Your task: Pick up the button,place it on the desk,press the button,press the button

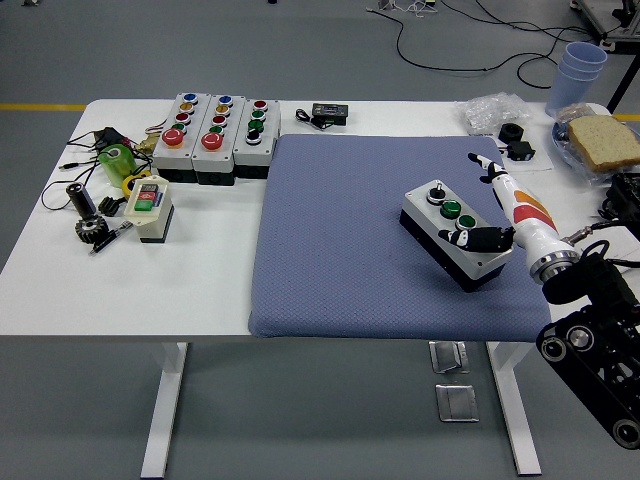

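**Right hand on button box, blue mat**

Button box [455,233] sits on the blue mat [350,240], right of mat centre, turned at an angle. Top row: black knob at the far end, then green buttons. Right hand [505,215] enters from lower right and lies over the box's near end. One dark finger [478,238] rests on the top face where the end button is, other fingers loosely extended past the box's right side; nothing is grasped. Three more button boxes [215,130] stand at far left of the white table [60,290], a small switch box [148,205] nearer
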Action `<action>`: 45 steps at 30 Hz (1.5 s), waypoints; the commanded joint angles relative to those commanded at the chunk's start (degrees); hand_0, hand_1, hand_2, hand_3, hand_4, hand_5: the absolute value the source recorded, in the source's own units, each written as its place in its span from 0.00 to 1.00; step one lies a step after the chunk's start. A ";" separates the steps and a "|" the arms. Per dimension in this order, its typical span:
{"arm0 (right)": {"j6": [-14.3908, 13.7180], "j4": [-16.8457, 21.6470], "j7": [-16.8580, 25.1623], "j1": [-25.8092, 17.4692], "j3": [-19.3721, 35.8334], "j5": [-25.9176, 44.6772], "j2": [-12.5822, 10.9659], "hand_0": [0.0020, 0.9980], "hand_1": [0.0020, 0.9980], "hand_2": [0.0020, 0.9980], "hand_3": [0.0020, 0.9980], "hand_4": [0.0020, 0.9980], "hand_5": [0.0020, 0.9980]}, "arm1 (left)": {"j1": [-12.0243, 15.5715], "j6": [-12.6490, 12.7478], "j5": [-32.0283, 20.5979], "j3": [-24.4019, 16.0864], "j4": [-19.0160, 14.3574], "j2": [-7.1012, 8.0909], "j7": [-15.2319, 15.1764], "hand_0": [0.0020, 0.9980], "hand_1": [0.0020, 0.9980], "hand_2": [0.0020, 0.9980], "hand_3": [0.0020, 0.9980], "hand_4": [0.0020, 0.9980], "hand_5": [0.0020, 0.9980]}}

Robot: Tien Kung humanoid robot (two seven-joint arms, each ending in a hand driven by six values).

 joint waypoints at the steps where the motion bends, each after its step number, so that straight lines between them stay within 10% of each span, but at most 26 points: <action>1: 0.04 -0.52 -0.37 0.41 -0.57 -0.21 0.31 0.99 0.90 1.00 1.00 1.00 0.15 | 0.02 -0.01 0.07 -0.09 0.00 -0.02 0.02 0.65 0.61 0.60 0.57 0.31 0.86; 28: 8.93 -10.53 -16.90 7.87 -3.64 -7.69 4.46 0.96 0.90 1.00 1.00 1.00 0.09 | 1.01 -0.17 0.74 -0.38 0.00 -0.22 0.24 0.65 0.61 0.60 0.57 0.31 0.86; 29: 9.86 -10.60 -17.96 8.12 -3.41 -7.78 4.53 0.80 0.77 0.93 1.00 0.99 0.05 | 0.99 -0.17 0.71 -0.35 0.00 -0.21 0.23 0.65 0.61 0.60 0.57 0.31 0.86; 34: 13.01 -10.89 -18.34 8.88 -3.17 -7.28 4.61 0.80 0.77 0.93 1.00 0.99 0.05 | 0.83 -0.13 0.44 -0.33 0.00 -0.18 0.21 0.65 0.61 0.60 0.57 0.31 0.86; 35: 13.37 -10.94 -18.34 8.97 -3.20 -7.30 4.60 0.59 0.60 0.81 1.00 0.98 0.03 | 0.81 -0.12 0.38 -0.32 0.00 -0.17 0.21 0.65 0.61 0.60 0.57 0.31 0.86; 45: 14.63 -11.61 -18.34 10.98 -5.00 -8.89 4.47 0.46 0.48 0.71 0.92 0.97 0.03 | 0.46 -0.09 0.10 -0.36 0.00 -0.11 0.18 0.65 0.61 0.60 0.56 0.31 0.86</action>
